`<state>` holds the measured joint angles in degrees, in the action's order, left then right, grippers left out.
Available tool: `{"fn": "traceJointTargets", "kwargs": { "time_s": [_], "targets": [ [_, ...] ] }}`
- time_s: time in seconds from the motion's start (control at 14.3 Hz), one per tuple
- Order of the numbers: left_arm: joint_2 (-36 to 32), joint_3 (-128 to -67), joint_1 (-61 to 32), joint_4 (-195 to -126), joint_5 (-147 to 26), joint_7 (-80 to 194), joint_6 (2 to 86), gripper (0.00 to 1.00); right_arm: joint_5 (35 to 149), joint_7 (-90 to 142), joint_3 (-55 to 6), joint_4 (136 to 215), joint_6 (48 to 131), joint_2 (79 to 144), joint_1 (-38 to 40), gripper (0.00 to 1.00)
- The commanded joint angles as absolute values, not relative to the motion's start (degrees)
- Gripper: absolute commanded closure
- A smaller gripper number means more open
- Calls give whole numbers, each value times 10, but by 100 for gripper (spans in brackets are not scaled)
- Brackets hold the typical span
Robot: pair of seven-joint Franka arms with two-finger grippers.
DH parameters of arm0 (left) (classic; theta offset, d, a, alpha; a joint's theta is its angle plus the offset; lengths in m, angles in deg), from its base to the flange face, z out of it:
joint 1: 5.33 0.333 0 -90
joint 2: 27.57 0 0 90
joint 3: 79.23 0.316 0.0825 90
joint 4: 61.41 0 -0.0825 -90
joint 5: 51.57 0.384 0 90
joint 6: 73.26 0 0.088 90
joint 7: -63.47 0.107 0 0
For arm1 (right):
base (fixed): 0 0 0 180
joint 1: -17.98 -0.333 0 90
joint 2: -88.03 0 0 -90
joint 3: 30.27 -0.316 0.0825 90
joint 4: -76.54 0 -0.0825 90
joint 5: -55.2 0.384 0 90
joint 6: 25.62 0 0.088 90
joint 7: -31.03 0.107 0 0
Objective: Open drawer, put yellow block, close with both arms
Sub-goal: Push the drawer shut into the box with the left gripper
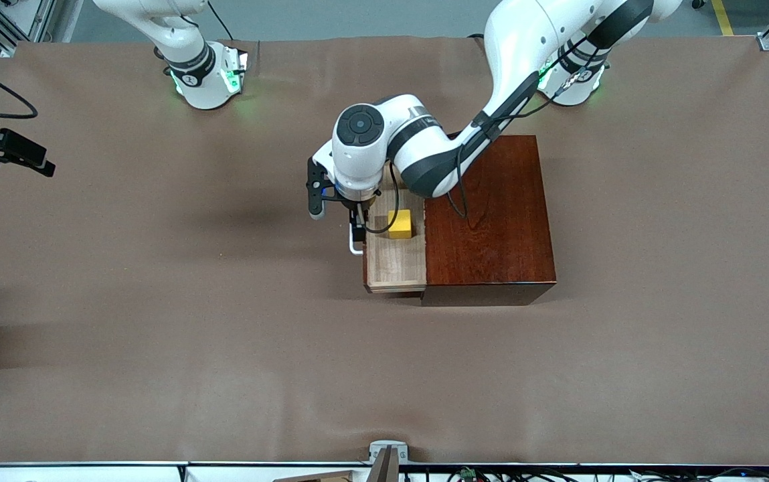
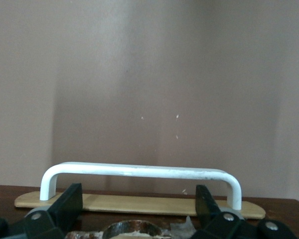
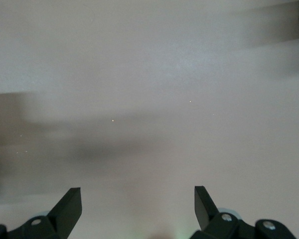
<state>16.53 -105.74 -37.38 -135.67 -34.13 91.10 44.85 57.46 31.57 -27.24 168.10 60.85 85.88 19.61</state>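
Note:
The dark reddish-brown wooden box (image 1: pixel 491 221) stands mid-table with its drawer (image 1: pixel 394 264) pulled out toward the right arm's end. The yellow block (image 1: pixel 399 224) lies on the drawer's pale floor, close to the box. My left gripper (image 1: pixel 357 231) hangs open just over the drawer's front, above the white handle (image 1: pixel 355 249). In the left wrist view the handle (image 2: pixel 139 171) runs across just past the left gripper (image 2: pixel 138 199), whose fingers (image 2: pixel 70 204) stand wide apart and hold nothing. My right gripper (image 3: pixel 138 199) is open over bare table and at the left edge of the front view.
The table (image 1: pixel 156 301) is covered in brown cloth. My black right gripper (image 1: pixel 3 150) juts in at the right arm's end. The right arm's base (image 1: pixel 207 77) and the left arm's base (image 1: pixel 575 80) stand along the edge farthest from the front camera.

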Motion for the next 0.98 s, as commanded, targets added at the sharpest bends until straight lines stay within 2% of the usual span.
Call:
{"fn": "traceJointTargets", "kwargs": {
  "time_s": [0.0, 0.91],
  "targets": [
    [151, -1052, -367, -1363, -304, 907, 385, 0, 578, 316, -280, 1682, 611, 855, 207, 0],
    [126, -1054, -310, -1363, -228, 948, 212, 0, 578, 316, -280, 1682, 611, 855, 208, 0]
  ]
}}
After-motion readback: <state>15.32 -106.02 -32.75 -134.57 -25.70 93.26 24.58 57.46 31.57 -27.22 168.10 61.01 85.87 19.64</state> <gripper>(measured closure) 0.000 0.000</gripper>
